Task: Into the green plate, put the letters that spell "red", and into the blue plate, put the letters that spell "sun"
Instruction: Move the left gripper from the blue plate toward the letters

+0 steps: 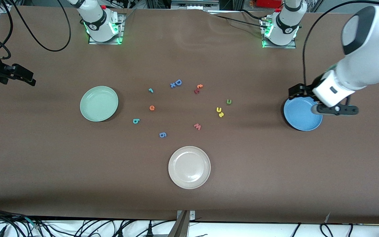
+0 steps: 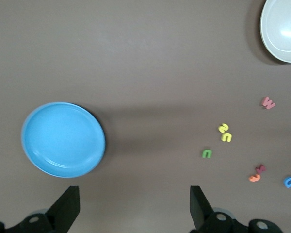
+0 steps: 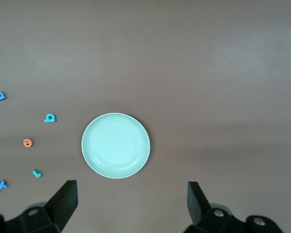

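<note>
The green plate point(image 1: 99, 103) lies toward the right arm's end, the blue plate point(image 1: 303, 115) toward the left arm's end. Between them lie the teal "r" point(image 1: 150, 90), orange "e" point(image 1: 152, 107) and teal "d" point(image 1: 136, 121), then the olive "n" point(image 1: 229, 101), yellow "u" point(image 1: 218, 109) and yellow "s" point(image 1: 221, 114). My left gripper point(image 2: 134, 206) hangs open and empty, high beside the blue plate point(image 2: 63, 139). My right gripper point(image 3: 131, 201) is open and empty, high beside the green plate point(image 3: 115, 145).
A beige-white plate point(image 1: 189, 167) sits nearer the front camera. Other letters lie among the task's: a blue "D" point(image 1: 178, 82) with a blue "x" point(image 1: 172, 85), an orange "t" point(image 1: 199, 86), a red "w" point(image 1: 197, 126) and a blue "g" point(image 1: 163, 134).
</note>
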Robot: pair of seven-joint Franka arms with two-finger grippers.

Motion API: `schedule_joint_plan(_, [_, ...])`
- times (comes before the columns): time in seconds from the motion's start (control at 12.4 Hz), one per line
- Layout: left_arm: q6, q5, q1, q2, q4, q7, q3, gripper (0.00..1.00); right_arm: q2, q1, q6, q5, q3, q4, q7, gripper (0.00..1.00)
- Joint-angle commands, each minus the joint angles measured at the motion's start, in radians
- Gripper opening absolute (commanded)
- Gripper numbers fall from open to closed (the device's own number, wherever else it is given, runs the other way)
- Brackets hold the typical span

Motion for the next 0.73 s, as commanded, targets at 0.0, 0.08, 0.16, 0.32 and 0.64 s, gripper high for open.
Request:
schedule_joint_plan(0.0, [0.039,0.012,-0.016,-0.007,-0.055,-0.072,-0.034,1.00,-0.004,-0.010,-0.013,-0.007,0.007,0.003,-0.009,1.00])
schedule_joint_plan(0.08, [0.068,0.012,-0.018,-0.006,-0.090,-0.073,-0.054,1.00,-0.004,-0.010,-0.013,-0.007,0.007,0.005,-0.009,1.00])
schedule_joint_plan(0.16, [0.105,0.012,-0.016,-0.004,-0.125,-0.082,-0.077,1.00,-0.004,-0.010,-0.013,-0.007,0.007,0.003,-0.009,1.00])
schedule_joint_plan(0.32, [0.195,0.014,-0.016,-0.004,-0.193,-0.153,-0.120,1.00,-0.004,-0.010,-0.013,-0.007,0.007,0.003,-0.011,1.00])
schedule_joint_plan(0.64, [0.271,0.014,-0.018,-0.003,-0.264,-0.234,-0.161,1.00,-0.004,-0.010,-0.020,-0.006,0.008,-0.004,0.011,1.00])
